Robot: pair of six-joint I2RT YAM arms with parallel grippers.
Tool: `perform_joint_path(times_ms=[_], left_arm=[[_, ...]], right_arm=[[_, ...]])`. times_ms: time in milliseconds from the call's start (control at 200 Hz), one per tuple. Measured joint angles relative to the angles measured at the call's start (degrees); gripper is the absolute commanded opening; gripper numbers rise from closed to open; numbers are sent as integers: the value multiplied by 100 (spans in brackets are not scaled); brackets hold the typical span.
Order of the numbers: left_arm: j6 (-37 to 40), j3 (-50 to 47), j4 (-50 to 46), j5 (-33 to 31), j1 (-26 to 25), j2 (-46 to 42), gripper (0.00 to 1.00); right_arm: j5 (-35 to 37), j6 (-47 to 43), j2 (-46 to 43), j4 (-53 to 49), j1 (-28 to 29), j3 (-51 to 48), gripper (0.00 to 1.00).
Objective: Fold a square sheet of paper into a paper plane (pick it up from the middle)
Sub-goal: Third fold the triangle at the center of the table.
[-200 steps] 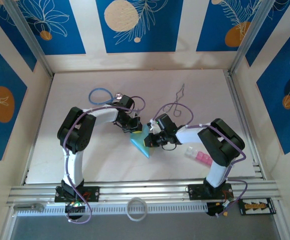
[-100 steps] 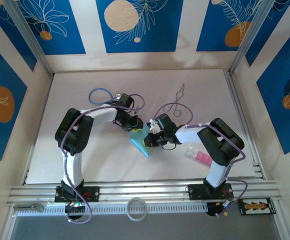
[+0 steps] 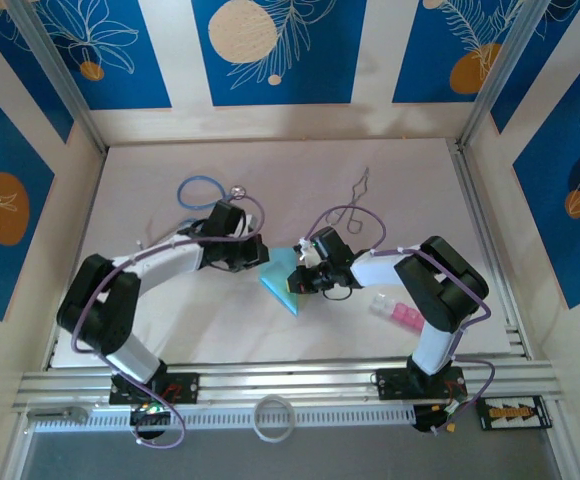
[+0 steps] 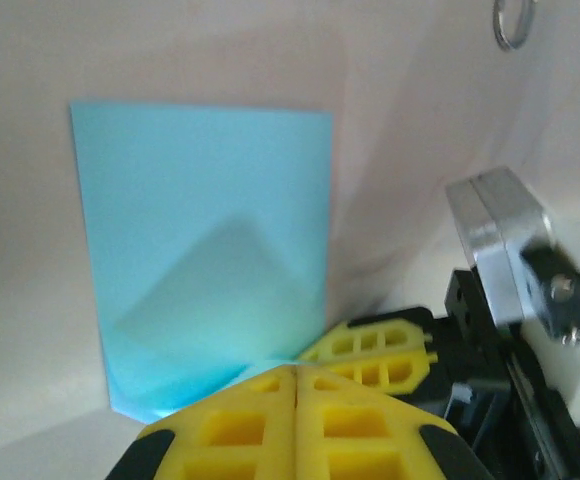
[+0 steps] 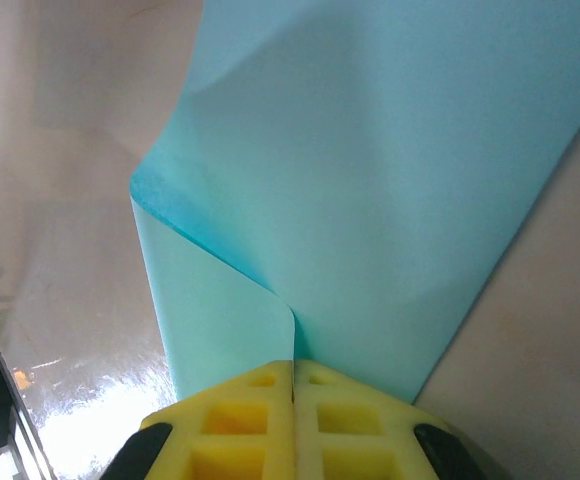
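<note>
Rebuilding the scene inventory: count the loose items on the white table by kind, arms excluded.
Turquoise paper sheet: 1
Blue-tubed stethoscope: 1
Thin metal wire tool: 1
Pink-and-clear block cluster: 1
Total: 4

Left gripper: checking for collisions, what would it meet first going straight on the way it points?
The turquoise sheet of paper, right ahead of the left gripper; depth is unclear, so they may be touching.
</note>
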Motion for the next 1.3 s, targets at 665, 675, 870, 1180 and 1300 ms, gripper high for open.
perform_joint_path(times_ms=[665, 675, 870, 1180, 1300], left_arm=[[-1906, -1567, 2592, 136, -673, 11, 0], [-1917, -1569, 2618, 136, -673, 24, 0], [-1985, -1644, 2817, 118, -678, 166, 0], [-2000, -1810, 2892, 52, -678, 365, 0], [-1971, -1814, 2911, 44, -678, 459, 0]], right_arm=[[63, 144, 0, -2, 28, 11, 0], [63, 144, 0, -2, 28, 11, 0], [63, 144, 0, -2, 31, 11, 0], [83, 144, 0, -20, 39, 24, 0], [83, 144, 0, -22, 46, 28, 0]])
